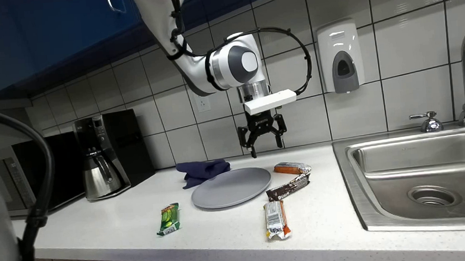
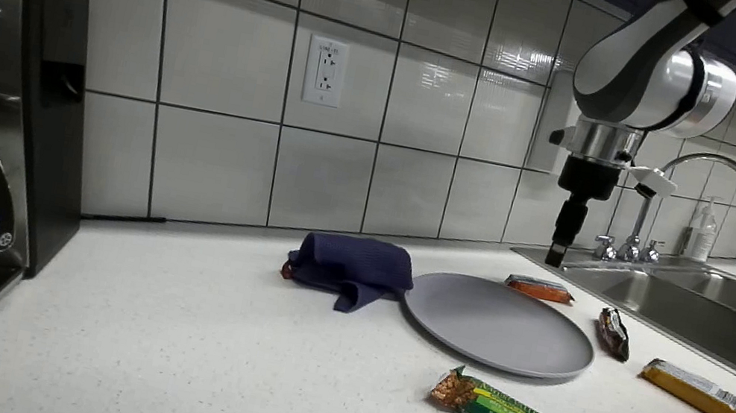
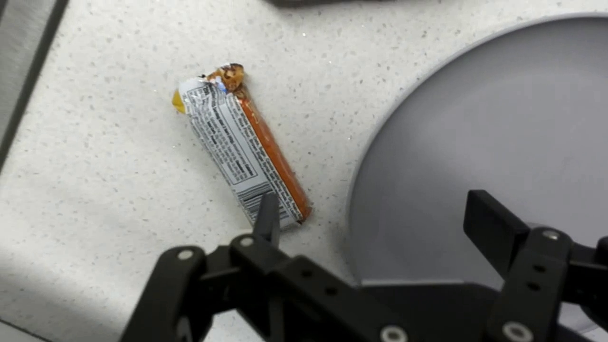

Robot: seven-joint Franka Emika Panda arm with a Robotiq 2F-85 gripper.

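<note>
Wrist view: hovering higher than the grey plate (image 3: 484,123) with the pincer (image 3: 373,195) spread wide, gripping nothing, and there, spotting an orange-and-white bar (image 3: 244,149) on the desk (image 3: 109,190), just beside that plate!

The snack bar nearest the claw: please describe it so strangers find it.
On the white counter, look between the sink and the grey plate. There lies an orange bar. Only this bar lies beyond the brown bar, towards the tiled wall.

The wrist view crops the gray plate (image 3: 456,137), which the jaws partly hide.
</note>
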